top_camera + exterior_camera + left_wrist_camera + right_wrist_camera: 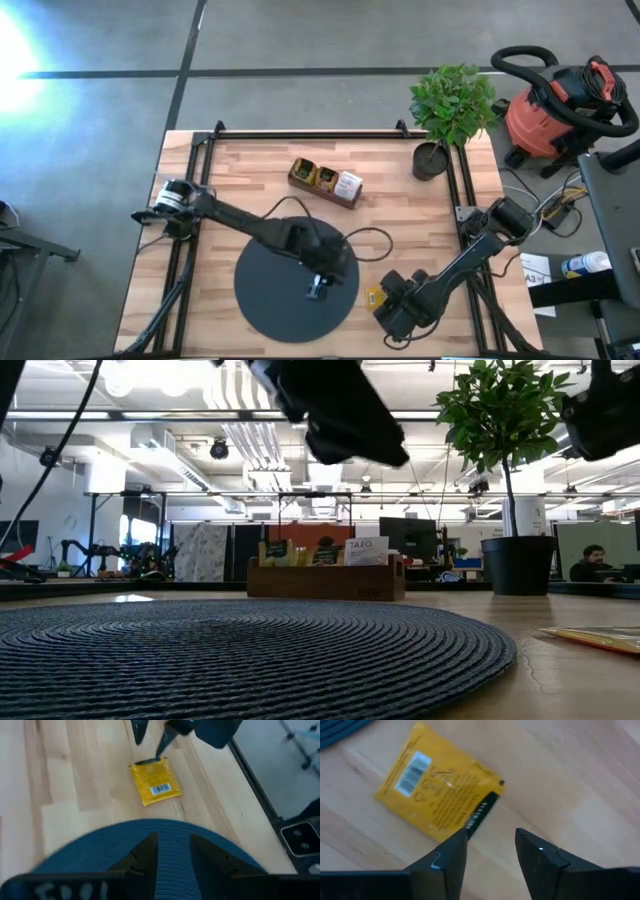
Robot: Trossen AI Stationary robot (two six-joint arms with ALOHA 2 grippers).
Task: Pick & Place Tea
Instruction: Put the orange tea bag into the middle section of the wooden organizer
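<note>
We are looking at a job that is only getting going. One yellow tea sachet [437, 795] is lying flat on the wooden bench [400, 200], just to the right of the round black mat [270, 300], near the front edge. It is not picked up yet.

Our right tool [490, 847] is reaching down over the sachet's dark-green end. Its two fingers are standing apart with nothing between them, and one fingertip is right at the sachet's edge. We cannot tell if it is touching. We think the grab is the next step, and after that the sachet needs carrying to its place.

Our left tool [172, 852] is moving over the black mat, and its fingers are parted too and holding nothing.

At the far side of the bench the wooden tray [322, 183] is holding more tea sachets. A potted plant [450, 110] is standing at the far right corner.

For writing, we are reading "TAZO" on a white card [366, 550] in the tray. The yellow sachet has a white barcode and small print, too tiny for us to read.
</note>
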